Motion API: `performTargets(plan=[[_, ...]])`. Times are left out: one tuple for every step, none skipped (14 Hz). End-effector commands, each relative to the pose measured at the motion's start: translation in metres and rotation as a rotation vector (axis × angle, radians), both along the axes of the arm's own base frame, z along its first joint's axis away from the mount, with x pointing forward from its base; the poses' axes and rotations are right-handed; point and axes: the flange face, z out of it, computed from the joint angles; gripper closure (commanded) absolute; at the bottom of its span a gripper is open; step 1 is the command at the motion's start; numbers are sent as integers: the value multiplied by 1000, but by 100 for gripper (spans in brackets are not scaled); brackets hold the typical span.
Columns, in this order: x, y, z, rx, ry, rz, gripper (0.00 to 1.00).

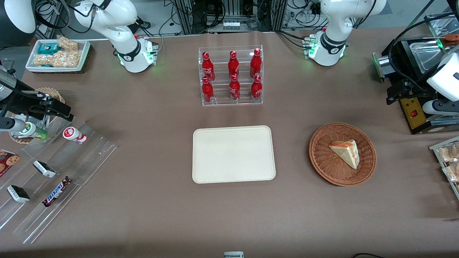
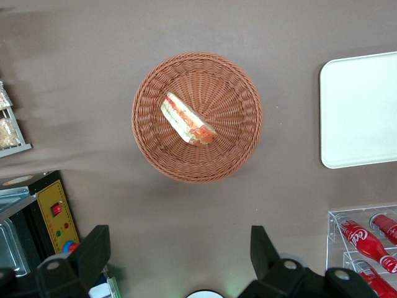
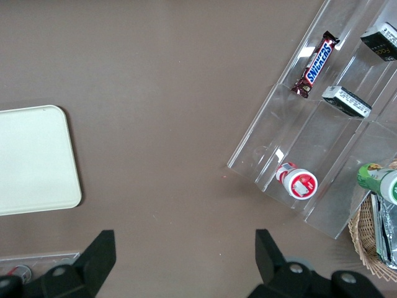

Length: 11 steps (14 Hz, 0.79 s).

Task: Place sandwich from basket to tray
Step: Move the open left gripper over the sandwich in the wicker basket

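Fingers [image 2: 93, 251] of the gripper [image 2: 180, 257] are spread wide apart, and nothing is held between them. The gripper is hung high above the desk [image 1: 143, 215], a little way off from the basket [image 2: 158, 146] and not over its middle.

The sandwich [image 2: 187, 119] is seen lying in the basket, on the woven bottom, with its red and green filling turned up on one side. The basket is set near the working arm's end of the desk. The tray [image 1: 233, 154] is set beside it, in the middle of the desk, and nothing is seen on it.

The first step is judged to be in hand: the sandwich has not been reached yet. Next, the gripper should be brought over the sandwich and lowered. The fingers should probably be lined up across its two flat bread sides, though its tilt is hard to tell.
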Motion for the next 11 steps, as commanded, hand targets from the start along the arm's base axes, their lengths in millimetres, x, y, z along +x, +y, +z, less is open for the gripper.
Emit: performTargets(plan=[[0,-2,-2,4,7,8,0],[0,-4,-3,4,8,5,0],[1,-5,-3,4,8,2,0],[2,-5,-5,4,11,2,0],[2,-5,-6,4,14,0,0],[1,-5,-7,4,24,-1,0],[2,-5,-9,4,24,-1,0],[8,-4,-16,6,30,0,0],[12,-2,-21,4,28,3,0],[17,-3,-38,7,49,2,0],[20,-5,-53,7,56,0,0]])
